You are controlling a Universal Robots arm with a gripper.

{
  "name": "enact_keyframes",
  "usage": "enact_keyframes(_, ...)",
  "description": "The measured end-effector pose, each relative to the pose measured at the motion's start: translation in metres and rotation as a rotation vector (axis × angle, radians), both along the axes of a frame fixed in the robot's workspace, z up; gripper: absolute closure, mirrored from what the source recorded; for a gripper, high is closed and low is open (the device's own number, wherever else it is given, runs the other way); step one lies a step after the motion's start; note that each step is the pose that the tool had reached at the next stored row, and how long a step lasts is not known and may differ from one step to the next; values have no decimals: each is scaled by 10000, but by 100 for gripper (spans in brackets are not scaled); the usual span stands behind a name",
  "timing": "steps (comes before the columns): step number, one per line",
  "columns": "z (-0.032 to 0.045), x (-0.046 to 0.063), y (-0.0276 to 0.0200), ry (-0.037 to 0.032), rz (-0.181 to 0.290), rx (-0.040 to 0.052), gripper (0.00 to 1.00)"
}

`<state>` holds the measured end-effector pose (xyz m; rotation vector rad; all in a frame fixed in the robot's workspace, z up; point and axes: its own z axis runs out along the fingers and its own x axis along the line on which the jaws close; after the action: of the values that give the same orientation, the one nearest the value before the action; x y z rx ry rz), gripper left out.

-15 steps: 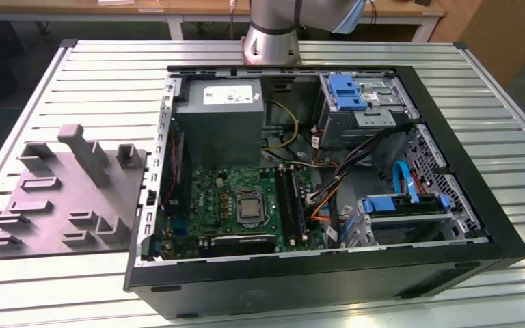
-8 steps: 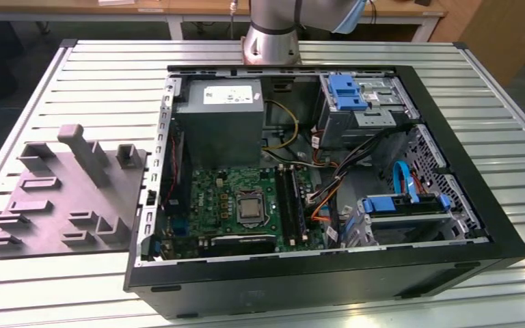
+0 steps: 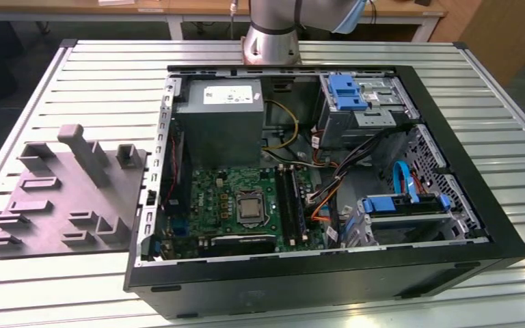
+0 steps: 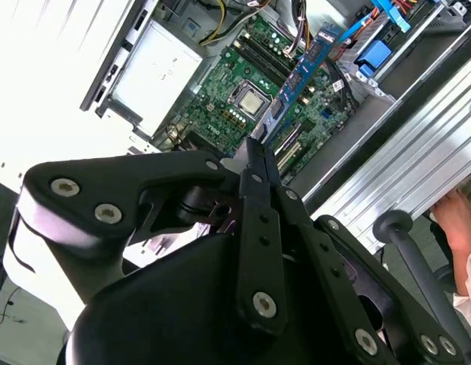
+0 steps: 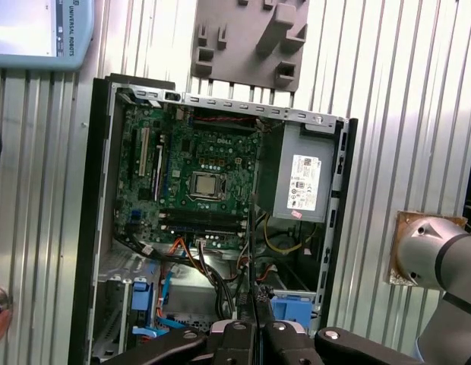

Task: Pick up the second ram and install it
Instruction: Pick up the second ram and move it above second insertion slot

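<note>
The second ram [image 4: 300, 72] is a thin dark-blue stick with white labels, held by one end in my gripper [image 4: 254, 148], which is shut on it. It hangs in the air high above the open computer case [image 3: 481, 205]. In the first wrist view the ram [image 5: 251, 258] appears edge-on as a thin dark line rising from the gripper [image 5: 253, 325]. Below it lies the green motherboard [image 3: 235, 198] with its long black slot strips [image 3: 288, 198] beside the processor socket [image 3: 247, 208]. The slot strips [image 5: 197, 222] are well apart from the ram.
A grey power supply [image 3: 219, 119] fills the case's back corner, and blue drive brackets [image 3: 344, 92] and cables [image 3: 335, 171] sit on the exterior view's right. A grey holding fixture [image 3: 71, 191] stands left of the case on the slatted table [image 3: 481, 82]. A person's hand [image 4: 457, 217] is nearby.
</note>
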<state>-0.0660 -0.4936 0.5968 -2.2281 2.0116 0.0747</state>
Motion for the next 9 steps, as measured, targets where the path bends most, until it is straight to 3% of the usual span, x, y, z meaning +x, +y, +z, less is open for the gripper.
enact_keyframes(9, -50, 0, 1, 1, -1, -2, 89)
